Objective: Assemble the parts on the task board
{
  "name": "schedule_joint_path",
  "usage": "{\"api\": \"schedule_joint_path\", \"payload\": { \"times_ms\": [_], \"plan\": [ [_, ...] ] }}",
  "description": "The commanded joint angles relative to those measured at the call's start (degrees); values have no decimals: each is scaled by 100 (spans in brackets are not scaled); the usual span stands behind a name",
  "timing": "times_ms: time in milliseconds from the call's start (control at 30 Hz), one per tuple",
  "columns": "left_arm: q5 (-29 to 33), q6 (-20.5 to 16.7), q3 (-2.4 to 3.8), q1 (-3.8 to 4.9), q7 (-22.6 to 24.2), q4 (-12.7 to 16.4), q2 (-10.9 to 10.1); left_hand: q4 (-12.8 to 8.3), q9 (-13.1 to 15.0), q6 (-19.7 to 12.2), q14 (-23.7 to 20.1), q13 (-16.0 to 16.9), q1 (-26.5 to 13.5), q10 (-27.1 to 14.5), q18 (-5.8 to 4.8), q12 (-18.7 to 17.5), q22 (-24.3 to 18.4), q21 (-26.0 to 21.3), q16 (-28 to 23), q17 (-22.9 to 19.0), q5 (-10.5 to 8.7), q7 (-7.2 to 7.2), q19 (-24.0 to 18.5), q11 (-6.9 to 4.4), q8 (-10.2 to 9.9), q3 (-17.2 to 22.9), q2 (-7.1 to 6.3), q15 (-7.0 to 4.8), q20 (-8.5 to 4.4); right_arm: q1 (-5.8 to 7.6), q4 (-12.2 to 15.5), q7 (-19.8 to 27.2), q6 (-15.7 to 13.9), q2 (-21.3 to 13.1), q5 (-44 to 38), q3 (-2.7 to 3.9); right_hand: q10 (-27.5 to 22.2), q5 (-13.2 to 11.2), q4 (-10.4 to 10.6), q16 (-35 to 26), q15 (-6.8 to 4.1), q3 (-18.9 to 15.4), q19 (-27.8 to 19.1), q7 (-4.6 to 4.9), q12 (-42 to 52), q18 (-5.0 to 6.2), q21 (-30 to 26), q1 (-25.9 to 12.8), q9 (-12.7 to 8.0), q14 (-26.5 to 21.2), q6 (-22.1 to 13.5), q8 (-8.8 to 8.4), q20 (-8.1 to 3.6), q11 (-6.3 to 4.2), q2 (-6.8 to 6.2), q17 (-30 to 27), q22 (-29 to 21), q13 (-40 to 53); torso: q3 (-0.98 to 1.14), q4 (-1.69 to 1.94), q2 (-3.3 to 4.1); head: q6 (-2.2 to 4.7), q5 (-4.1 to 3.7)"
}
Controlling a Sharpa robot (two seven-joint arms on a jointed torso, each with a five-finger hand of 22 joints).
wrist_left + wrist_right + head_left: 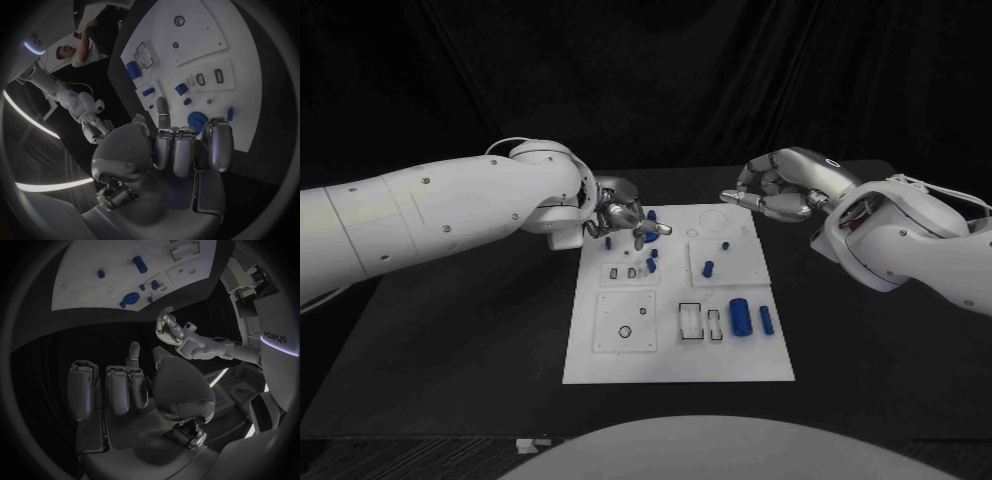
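Seen from the head: left hand over the white rectangular task board's far left corner, right hand beyond its far right corner. Wrist views add detail: both hands curled and empty, small blue plastic parts scattered on the board, including a round blue disc just past the left hand's fingertips.

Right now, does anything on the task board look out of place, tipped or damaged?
Nothing stands out. The task board lies flat on the table, with the blue parts resting on it and no visible damage. The left hand hovers over the board's far left corner; the right hand hangs beyond its far edge, holding nothing.
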Motion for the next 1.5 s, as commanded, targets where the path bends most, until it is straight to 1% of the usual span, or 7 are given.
{"api": "schedule_joint_path", "payload": {
  "times_ms": [33,267,600,767,900,1067,1500],
  "plan": [
    [-125,917,6,26,-867,-174,190,-26,-84,-2,595,1501,29,604,17,15,390,-97,15,1509,49,60,-94,36,-285,-1,76,11,17,-81,27,220,-465,-99,151,4,598,49,-19,-31,-25,29,290,5,14,-20,19,65,13,487,-19,43,-34,-40,-4,920,1296,1510,49,-86,-38,-1,-37],
    [-129,1032,5,30,-1078,-508,512,-34,-195,43,595,1501,46,604,22,15,380,-136,15,1509,95,109,-100,78,-636,18,123,47,52,-217,41,440,-767,-260,157,3,598,89,-17,-33,-29,38,319,0,14,-35,79,86,24,486,-3,59,-35,-45,1,914,1317,1510,71,-113,-37,-1,17],
    [-130,920,5,1,-1184,-807,798,-50,-237,220,595,1501,120,604,-7,15,491,-71,15,1509,321,101,40,74,-912,89,154,43,61,-302,38,486,-830,-312,159,3,598,174,-27,-35,-37,64,317,-11,14,-33,73,161,38,486,8,75,-40,-54,-6,906,1315,1510,18,-74,-60,-1,-9],
    [-130,917,4,-37,-1209,-927,864,-64,-286,224,595,1501,182,604,-3,15,490,-93,15,1509,569,125,38,86,-1137,144,140,52,64,-321,36,430,-781,-312,159,3,598,212,-27,-39,-39,77,315,-12,14,-32,69,195,40,485,1,72,-42,-56,-6,896,1313,1510,11,-68,-78,-1,-11],
    [-130,941,4,-72,-1234,-968,882,-68,-461,130,595,1501,214,604,-2,15,490,-120,15,1509,529,207,32,152,-1495,182,112,103,101,-331,27,396,-758,-306,159,3,598,277,-31,-41,-40,101,312,-11,14,-30,63,260,38,484,-17,61,-45,-56,-14,892,1311,1510,4,-75,-98,-1,6],
    [-130,968,4,-128,-1222,-1006,906,-80,-560,131,595,1501,246,604,5,15,480,-147,15,1509,523,241,15,182,-1676,218,109,129,128,-342,18,404,-763,-279,159,3,598,294,-14,-41,-40,108,313,-7,14,-31,65,264,37,484,-17,57,-45,-54,-4,892,1311,1510,1,-78,-114,-1,-40],
    [-131,1000,3,-238,-1188,-1171,974,-108,-648,163,595,1501,304,604,8,15,482,-164,15,1509,537,263,8,204,-1829,279,123,152,152,-350,6,481,-803,-203,158,3,598,254,5,-41,-37,96,308,-4,14,-29,56,195,36,484,8,60,-44,-50,30,891,1308,1510,-8,-75,-138,-1,0]
  ]
}}
